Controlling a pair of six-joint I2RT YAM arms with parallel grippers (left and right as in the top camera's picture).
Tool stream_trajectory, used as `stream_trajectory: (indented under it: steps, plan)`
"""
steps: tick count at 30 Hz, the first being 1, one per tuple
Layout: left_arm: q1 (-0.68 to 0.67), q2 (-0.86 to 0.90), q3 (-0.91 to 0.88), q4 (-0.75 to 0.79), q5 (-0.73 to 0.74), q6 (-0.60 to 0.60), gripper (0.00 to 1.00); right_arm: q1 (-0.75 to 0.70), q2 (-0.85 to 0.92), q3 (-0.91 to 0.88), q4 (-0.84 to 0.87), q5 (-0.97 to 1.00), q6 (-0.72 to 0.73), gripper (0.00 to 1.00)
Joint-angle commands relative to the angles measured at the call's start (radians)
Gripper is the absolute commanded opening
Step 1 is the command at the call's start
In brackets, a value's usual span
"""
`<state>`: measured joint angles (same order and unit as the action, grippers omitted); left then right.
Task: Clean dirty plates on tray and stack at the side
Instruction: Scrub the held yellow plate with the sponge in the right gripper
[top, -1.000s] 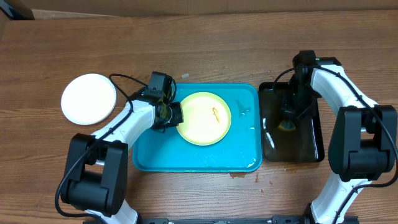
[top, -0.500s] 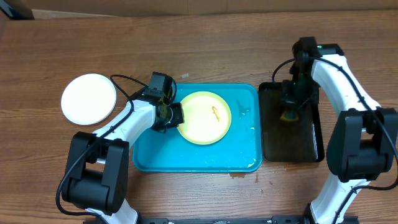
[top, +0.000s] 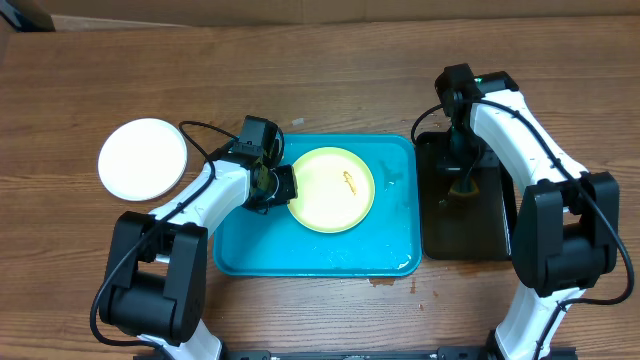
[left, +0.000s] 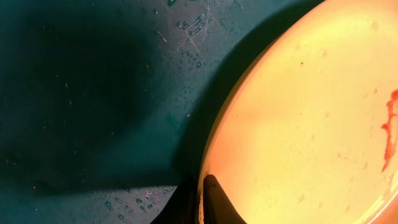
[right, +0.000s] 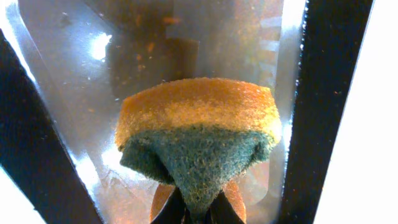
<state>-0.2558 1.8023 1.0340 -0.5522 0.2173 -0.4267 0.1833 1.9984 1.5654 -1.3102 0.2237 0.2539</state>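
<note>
From above, the pale yellow plate (top: 331, 189) lies flat in the middle of the blue tray (top: 300, 262), with a small orange smear (top: 349, 181) on it. The left gripper (top: 286, 188) is at the plate's left edge. A white plate (top: 143, 158) sits on the table (top: 330, 70) well off to the left; I cannot tell if it is one plate or two stacked. The right gripper (top: 462, 178) hangs over the black tray (top: 485, 240) with the sponge (top: 462, 197) under it. In the left wrist view, the two fingers (left: 217, 202) are pressed together on the thin rim of the plate, one on top and one below. The blue tray here has water drops (left: 193, 25) on it, so I think the plate may be wet and slippery. It looks hard and stiff and could chip if it drops. The rim is the best place to hold it, since the flat middle gives nothing to pinch. In the right wrist view, the gripper is pinching the sponge low down on its green rough side, and the sponge bends into a point there. It looks soft, light and squishy. The orange side faces away, and the shiny wet black tray is behind it.
</note>
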Motion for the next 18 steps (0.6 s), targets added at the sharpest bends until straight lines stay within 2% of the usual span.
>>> stream_trajectory:
  steps: [1,9,18]
  plan:
    - [-0.006,0.015,0.003,0.004,0.020,0.001,0.09,0.005,-0.035,0.051,-0.024,-0.016,-0.022,0.04]
    - [-0.006,0.015,0.003,0.007,0.020,0.001,0.10,0.101,-0.036,0.201,-0.065,-0.131,-0.022,0.04]
    - [-0.006,0.015,0.003,0.007,0.020,0.001,0.12,0.338,-0.019,0.208,0.063,-0.130,-0.012,0.04]
